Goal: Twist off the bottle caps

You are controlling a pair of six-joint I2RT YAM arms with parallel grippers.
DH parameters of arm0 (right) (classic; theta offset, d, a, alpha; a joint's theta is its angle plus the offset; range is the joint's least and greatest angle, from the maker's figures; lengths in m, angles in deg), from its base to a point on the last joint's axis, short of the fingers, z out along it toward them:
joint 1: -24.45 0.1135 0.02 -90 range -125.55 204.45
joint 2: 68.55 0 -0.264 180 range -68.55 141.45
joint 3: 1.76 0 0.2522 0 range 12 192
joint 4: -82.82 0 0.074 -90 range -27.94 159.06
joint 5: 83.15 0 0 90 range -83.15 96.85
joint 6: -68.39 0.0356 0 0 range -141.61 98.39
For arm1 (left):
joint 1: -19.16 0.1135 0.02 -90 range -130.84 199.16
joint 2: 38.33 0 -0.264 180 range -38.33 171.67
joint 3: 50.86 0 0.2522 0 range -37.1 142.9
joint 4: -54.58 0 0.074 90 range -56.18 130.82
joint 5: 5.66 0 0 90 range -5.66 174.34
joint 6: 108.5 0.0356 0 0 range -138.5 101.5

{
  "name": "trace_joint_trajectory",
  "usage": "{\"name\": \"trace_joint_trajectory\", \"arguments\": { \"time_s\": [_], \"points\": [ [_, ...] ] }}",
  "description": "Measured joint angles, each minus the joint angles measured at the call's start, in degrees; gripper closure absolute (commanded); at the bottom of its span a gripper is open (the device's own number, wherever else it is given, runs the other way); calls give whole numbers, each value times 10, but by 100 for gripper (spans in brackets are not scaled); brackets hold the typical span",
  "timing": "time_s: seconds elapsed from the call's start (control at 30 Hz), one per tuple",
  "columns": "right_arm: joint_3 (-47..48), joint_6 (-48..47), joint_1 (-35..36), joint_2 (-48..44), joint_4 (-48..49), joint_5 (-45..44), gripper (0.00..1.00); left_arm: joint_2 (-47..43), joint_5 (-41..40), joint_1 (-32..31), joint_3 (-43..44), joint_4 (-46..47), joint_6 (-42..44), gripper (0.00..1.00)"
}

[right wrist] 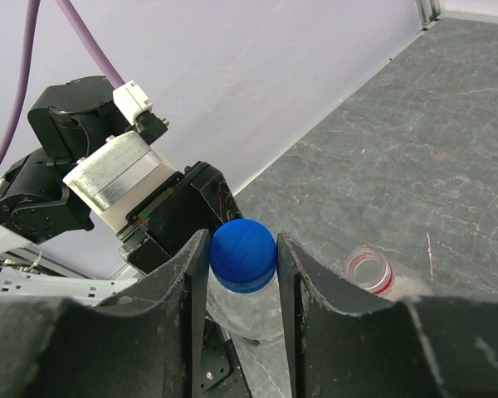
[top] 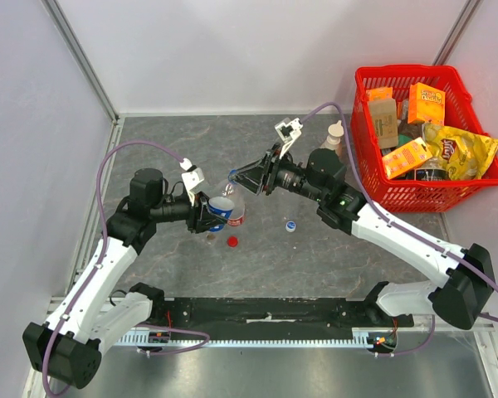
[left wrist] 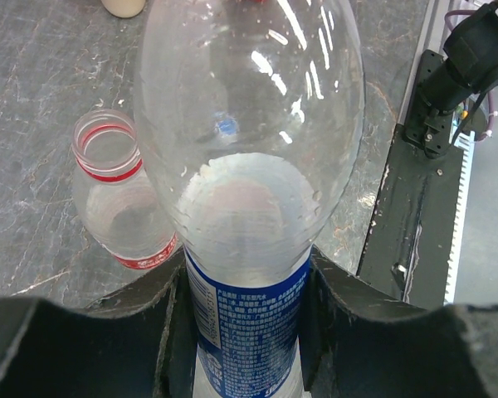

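- The Pepsi bottle [left wrist: 247, 274] is clamped at its blue label between the fingers [left wrist: 170, 311] of the left gripper [top: 214, 211]. Its clear shoulder bulges out beyond the fingertips.
- The blue cap [right wrist: 243, 252] is seated on the neck of that bottle. It is pinched from both sides by the right gripper [top: 237, 177], whose jaws are pressed against the cap's sides.
- The two grippers are set nose to nose, with only the upper part of the bottle between them.
- A red-label bottle [left wrist: 120, 199] is stood upright on the table [top: 332, 265] just beside the left gripper, left of the held bottle in that wrist's view. Its mouth is uncapped and a red ring is seen round the neck.
- A red cap [top: 232, 241] is laid on the table near the left gripper's tip, on the side toward the arm bases, apart from both bottles.
- A whitish cap [top: 290, 225] is laid under the right gripper's wrist, also toward the bases.
- A beige bottle [top: 335, 137] is stood behind the right arm, next to a red basket [top: 402, 70] filled with snack packs.
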Motion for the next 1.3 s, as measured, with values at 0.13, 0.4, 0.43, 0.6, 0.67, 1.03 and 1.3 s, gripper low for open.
{"name": "trace_joint_trajectory", "arguments": {
  "time_s": [0.13,0.4,0.43,0.6,0.67,1.03,1.3],
  "points": [
    [0,3,1,1,4,1,88,0,-2,0,0,0,0,62],
    [0,-3,0,6,11,21,100,0,-4,0,0,-2,0,62],
    [0,-8,-1,6,11,25,100,0,-4,0,0,-2,0,62],
    [0,-28,-3,5,10,42,100,0,5,0,1,-11,0,63],
    [0,-36,-4,2,9,50,100,0,11,0,5,-18,1,64],
    [-19,-64,-5,-41,65,133,100,-4,94,0,50,-64,17,65],
    [-55,-64,-4,-65,148,212,100,-7,180,-5,57,-88,35,66]
  ]
}}
